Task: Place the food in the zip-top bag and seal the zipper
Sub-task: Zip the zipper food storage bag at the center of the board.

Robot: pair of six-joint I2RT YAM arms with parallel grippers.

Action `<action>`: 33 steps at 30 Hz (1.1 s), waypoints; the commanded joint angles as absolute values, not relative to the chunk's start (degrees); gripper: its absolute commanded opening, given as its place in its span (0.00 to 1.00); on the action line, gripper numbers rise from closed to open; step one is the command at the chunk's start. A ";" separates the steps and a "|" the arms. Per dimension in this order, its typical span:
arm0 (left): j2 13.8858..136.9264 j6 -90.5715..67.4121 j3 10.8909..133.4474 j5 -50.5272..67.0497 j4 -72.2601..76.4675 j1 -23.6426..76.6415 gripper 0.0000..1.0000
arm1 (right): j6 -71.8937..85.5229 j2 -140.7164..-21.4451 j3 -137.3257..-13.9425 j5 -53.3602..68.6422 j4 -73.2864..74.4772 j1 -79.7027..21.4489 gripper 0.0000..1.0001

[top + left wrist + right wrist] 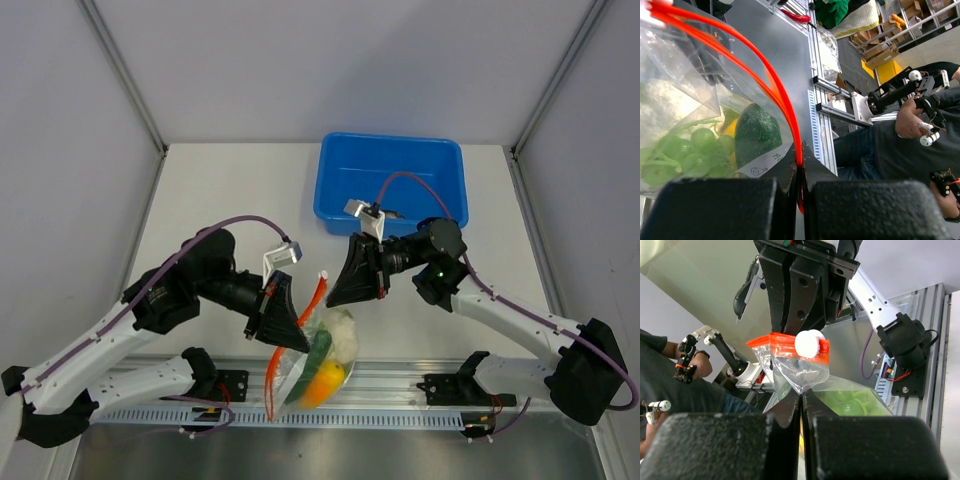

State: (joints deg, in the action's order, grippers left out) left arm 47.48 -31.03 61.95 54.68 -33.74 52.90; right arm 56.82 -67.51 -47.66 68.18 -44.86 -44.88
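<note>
The clear zip-top bag point(322, 362) hangs between my two grippers above the table's near edge. Inside it lie the dark green cucumber point(318, 349), the orange-yellow mango point(325, 380) and the white cauliflower point(343, 328). My left gripper point(296, 334) is shut on the orange-red zipper point(785, 107), which curves up and away from its jaws point(800, 162). The left wrist view shows the cucumber point(757, 132) and the green grape cluster point(690, 150) through the plastic. My right gripper point(335, 296) is shut on clear bag plastic point(802, 375) just below the zipper strip point(775, 342) and its white slider point(809, 343).
A blue plastic bin point(420, 170) stands at the back right of the table. An aluminium rail point(400, 385) runs along the near edge under the bag. A seated person point(900, 145) holding hand controllers shows beyond the table in both wrist views.
</note>
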 commanded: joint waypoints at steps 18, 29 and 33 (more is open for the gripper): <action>52.90 -26.72 64.51 29.98 -41.66 50.36 0.51 | 31.12 -61.70 -45.97 39.85 -6.34 -44.21 0.00; 60.47 -25.31 70.66 19.17 -42.63 49.04 0.73 | 34.70 -59.50 -47.28 25.31 1.84 -45.62 0.00; 61.61 -23.91 70.23 17.49 -42.89 49.04 0.74 | 37.08 -59.06 -47.90 24.52 1.58 -45.70 0.00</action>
